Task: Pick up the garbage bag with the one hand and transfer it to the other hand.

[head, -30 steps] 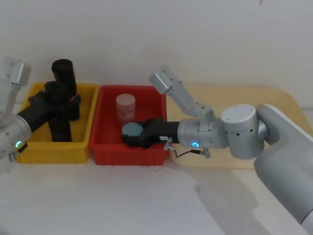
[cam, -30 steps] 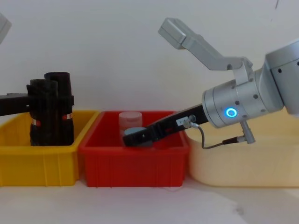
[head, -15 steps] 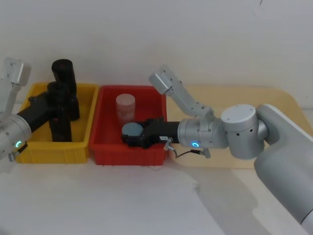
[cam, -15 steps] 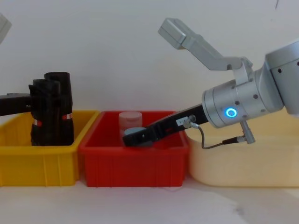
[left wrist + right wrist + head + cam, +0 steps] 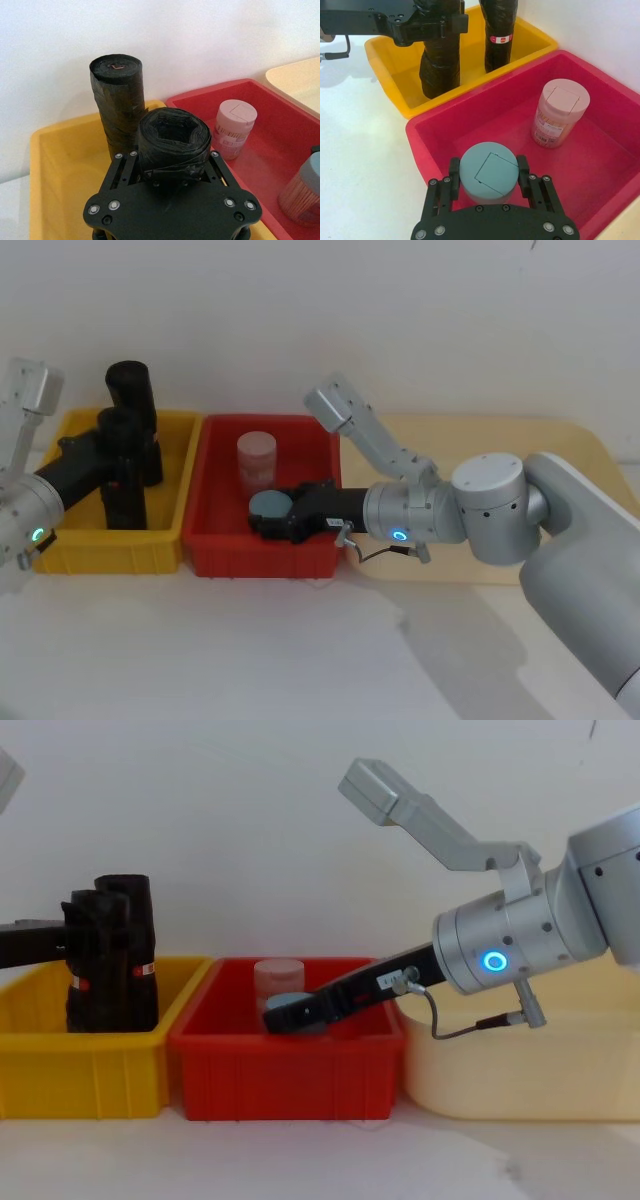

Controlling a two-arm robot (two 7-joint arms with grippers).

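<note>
Garbage bag (image 5: pixel 122 502) stands upright in the yellow bin (image 5: pixel 110 552), on the robot's left. Its long axis is vertical, one rolled end facing up and the other down inside the bin. The left gripper (image 5: pixel 125 455) reaches in from the left and is closing around the upper part of the garbage bag, so that the top end pokes up just above the claws. A second black roll (image 5: pixel 130 392), also upright, stands just behind it at the back of the same bin. The right gripper (image 5: pixel 487 172) is over the red bin (image 5: pixel 262 562), with its fingers closed against both sides of a blue-lidded jar (image 5: pixel 270 504). A pink jar (image 5: pixel 256 455) stands farther back in that bin.
</note>
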